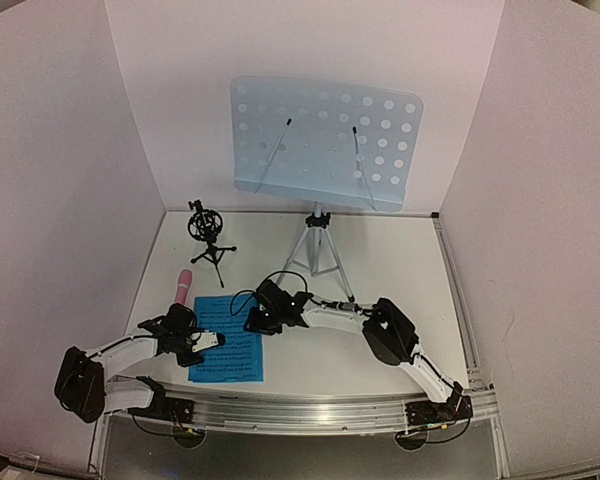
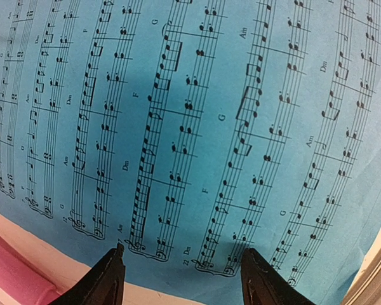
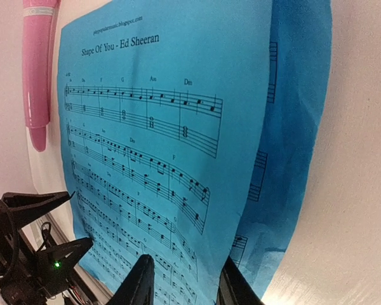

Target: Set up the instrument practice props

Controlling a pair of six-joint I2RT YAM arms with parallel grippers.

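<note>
The pale-blue perforated music stand [image 1: 325, 140] stands on its silver tripod [image 1: 318, 250] at the back. The black tripod mic holder [image 1: 208, 232] stands back left. The pink microphone [image 1: 183, 287] lies flat beside two stacked blue sheet-music pages [image 1: 227, 352]. My left gripper [image 2: 183, 255] is open, its fingertips [image 2: 117, 255] at the left margin of the top page [image 2: 197, 114]. My right gripper [image 3: 187, 279] is open and straddles the raised edge of the top page [image 3: 165, 76], one finger under it. The second page [image 3: 298, 127] lies beneath. The microphone also shows in the right wrist view [image 3: 37, 70].
White walls enclose the table on three sides. A metal rail [image 1: 310, 405] runs along the near edge. A black cable [image 1: 280, 280] loops by the right wrist near the tripod's legs. The table edge [image 2: 374, 279] shows close to the left gripper.
</note>
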